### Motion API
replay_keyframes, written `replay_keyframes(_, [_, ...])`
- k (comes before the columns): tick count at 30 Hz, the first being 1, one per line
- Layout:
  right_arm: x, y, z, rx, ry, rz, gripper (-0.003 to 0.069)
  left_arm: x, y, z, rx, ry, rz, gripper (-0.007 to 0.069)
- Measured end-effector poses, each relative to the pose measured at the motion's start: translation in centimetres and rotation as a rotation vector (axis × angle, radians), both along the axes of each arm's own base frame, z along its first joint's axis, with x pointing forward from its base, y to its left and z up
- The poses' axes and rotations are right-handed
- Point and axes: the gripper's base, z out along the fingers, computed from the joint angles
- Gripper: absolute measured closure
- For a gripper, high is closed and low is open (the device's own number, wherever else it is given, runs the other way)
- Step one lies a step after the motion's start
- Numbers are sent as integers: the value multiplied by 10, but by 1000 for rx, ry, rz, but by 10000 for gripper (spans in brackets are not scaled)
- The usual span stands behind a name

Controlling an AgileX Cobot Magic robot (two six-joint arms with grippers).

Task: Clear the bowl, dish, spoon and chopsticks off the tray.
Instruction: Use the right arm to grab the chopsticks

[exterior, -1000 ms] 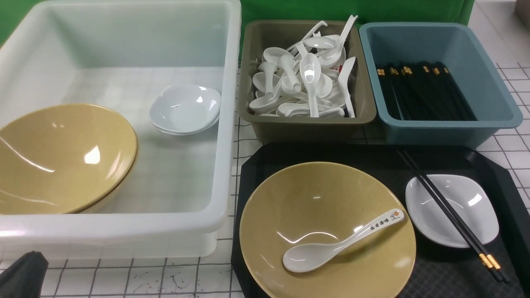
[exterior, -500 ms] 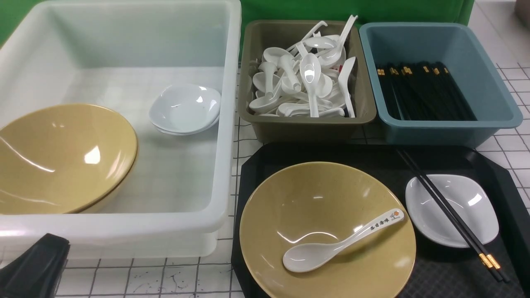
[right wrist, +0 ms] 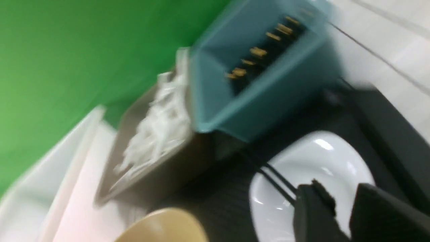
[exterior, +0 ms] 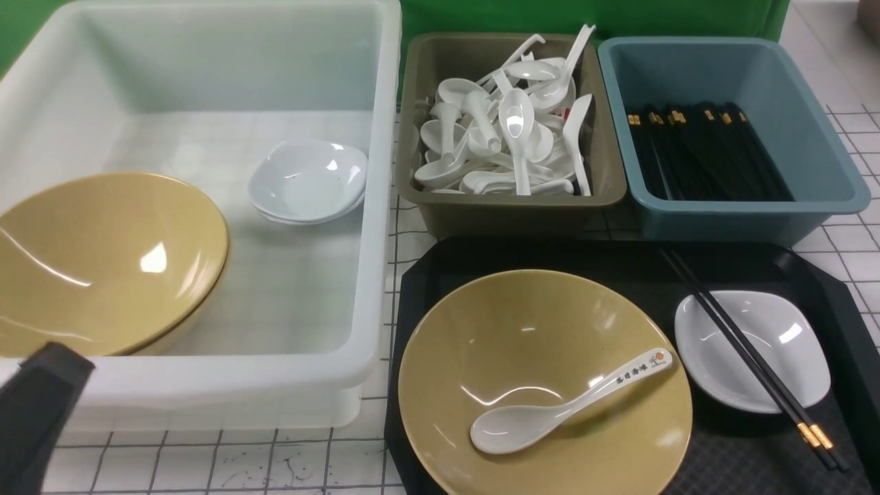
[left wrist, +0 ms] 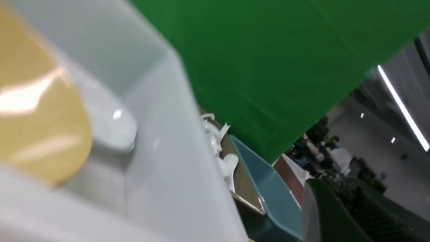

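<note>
Jaws: left gripper (exterior: pixel 45 385) closed; right gripper (right wrist: pixel 341 201) slightly parted, empty, near chopsticks (exterior: pixel 749 355). I'd pinch both sticks together, crosswise, clear of dish (exterior: pixel 790 357).

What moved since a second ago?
The robot's black left arm rose in the near-left corner, up in front of the big white plastic bin. Nothing was grabbed or let go. The wide mustard-yellow bowl, printed white ceramic spoon, small white dish and thin black chopsticks stayed on the black plastic tray.
</note>
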Motion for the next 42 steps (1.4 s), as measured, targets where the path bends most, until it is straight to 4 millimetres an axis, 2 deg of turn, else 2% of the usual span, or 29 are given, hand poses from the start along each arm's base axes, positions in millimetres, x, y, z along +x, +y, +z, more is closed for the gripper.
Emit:
replay_keyframes(2, [2, 2, 18, -114, 36, 57, 550, 4, -1, 13, 93, 29, -7, 637])
replay_keyframes(3, [8, 5, 36, -224, 108, 118, 604, 11, -1, 23, 184, 75, -17, 637])
replay_keyframes(4, [10, 5, 34, -239, 128, 127, 608, 13, 0, 25, 224, 93, -17, 637])
replay_keyframes(9, [43, 14, 76, -542, 391, 327, 623, 45, 3, 62, 546, 330, -98, 637])
replay_keyframes(13, [76, 21, 87, -668, 589, 460, 623, 76, 8, 82, 701, 533, -181, 637])
replay_keyframes(15, [97, 25, 85, -699, 672, 512, 623, 93, 4, 88, 746, 590, -252, 637])
replay_keyframes(16, [97, 25, 85, -701, 672, 513, 623, 94, 3, 89, 748, 594, -262, 637])
replay_keyframes(18, [123, 30, 75, -710, 765, 553, 609, 115, -12, 92, 812, 616, -392, 637])
replay_keyframes(20, [141, 34, 62, -716, 829, 583, 578, 129, -31, 92, 858, 616, -504, 637])
replay_keyframes(21, [142, 34, 61, -717, 836, 587, 573, 130, -31, 92, 860, 618, -506, 637])
replay_keyframes(24, [165, 38, 40, -711, 917, 613, 464, 146, -67, 89, 935, 584, -665, 637])
replay_keyframes(25, [176, 40, 30, -709, 938, 619, 387, 153, -82, 87, 957, 564, -711, 637])
replay_keyframes(26, [183, 42, 24, -708, 948, 621, 347, 157, -93, 86, 970, 549, -740, 637])
replay_keyframes(28, [189, 43, 18, -709, 951, 622, 300, 161, -103, 84, 981, 536, -767, 637])
replay_keyframes(29, [196, 44, 9, -707, 964, 625, 240, 167, -118, 80, 999, 516, -801, 637])
replay_keyframes(32, [211, 47, -10, -707, 979, 627, 147, 177, -144, 73, 1028, 487, -849, 637])
replay_keyframes(39, [229, 50, -37, -707, 992, 628, 132, 190, -170, 55, 1065, 496, -898, 637])
replay_keyframes(42, [234, 51, -47, -707, 996, 629, 165, 193, -172, 49, 1086, 501, -911, 637])
